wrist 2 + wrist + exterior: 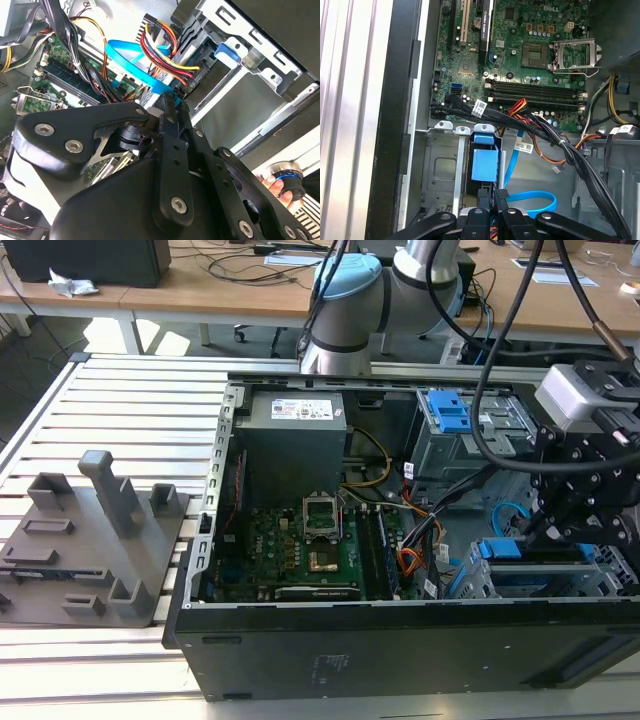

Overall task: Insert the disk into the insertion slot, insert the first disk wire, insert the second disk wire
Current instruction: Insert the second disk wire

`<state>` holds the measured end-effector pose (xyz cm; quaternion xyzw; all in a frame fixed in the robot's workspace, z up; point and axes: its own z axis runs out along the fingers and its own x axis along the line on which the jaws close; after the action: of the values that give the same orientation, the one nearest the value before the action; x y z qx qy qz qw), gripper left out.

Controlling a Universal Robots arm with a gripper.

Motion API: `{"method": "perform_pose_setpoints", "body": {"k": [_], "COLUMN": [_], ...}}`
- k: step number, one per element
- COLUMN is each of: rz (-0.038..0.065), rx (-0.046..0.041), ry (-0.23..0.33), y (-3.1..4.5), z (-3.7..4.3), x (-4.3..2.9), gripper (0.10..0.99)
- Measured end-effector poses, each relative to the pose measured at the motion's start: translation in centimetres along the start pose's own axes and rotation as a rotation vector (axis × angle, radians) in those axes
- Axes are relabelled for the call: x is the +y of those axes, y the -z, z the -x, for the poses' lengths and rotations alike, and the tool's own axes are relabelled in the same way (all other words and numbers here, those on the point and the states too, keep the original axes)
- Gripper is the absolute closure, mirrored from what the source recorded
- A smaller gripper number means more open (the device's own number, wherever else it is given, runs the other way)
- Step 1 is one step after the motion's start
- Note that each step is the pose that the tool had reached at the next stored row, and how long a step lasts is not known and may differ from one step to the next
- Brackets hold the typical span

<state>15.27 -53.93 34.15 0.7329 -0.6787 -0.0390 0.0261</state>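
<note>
The disk [505,552], in its bright blue carrier [484,162], lies inside the insertion slot [439,170], the grey metal cage at the case's corner on the exterior view's right. My gripper [492,196] hangs right over the disk's end, its black fingers [168,102] drawn close together around the end of a flat blue wire [536,201]. That blue wire [131,60] loops back toward the motherboard. A bundle of red, yellow and black wires [165,52] runs down to the disk's edge beside the fingertips. In the exterior view my gripper [540,530] reaches down into the case.
A second grey bay with a blue latch [446,412] sits further back. Thick black cables [555,137] cross between the motherboard [530,50] and the cage. A person's hand [274,186] rests on a knob beside the case. A grey fixture [95,540] stands outside the case.
</note>
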Motion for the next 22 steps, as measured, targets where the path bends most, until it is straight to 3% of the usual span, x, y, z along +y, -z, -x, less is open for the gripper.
{"method": "perform_pose_setpoints", "body": {"k": [14,15,16,22], "rz": [0.000,0.000,0.000,0.000], "rx": [-0.0046,-0.0048,-0.0047,-0.0046], "ry": [0.000,0.000,0.000,0.000], "y": [-0.40,-0.41,-0.38,1.88], "z": [-0.23,-0.23,-0.23,-0.16], "x": [-0.10,-0.10,-0.10,0.11], "gripper": [0.922,0.914,0.847,0.863]}}
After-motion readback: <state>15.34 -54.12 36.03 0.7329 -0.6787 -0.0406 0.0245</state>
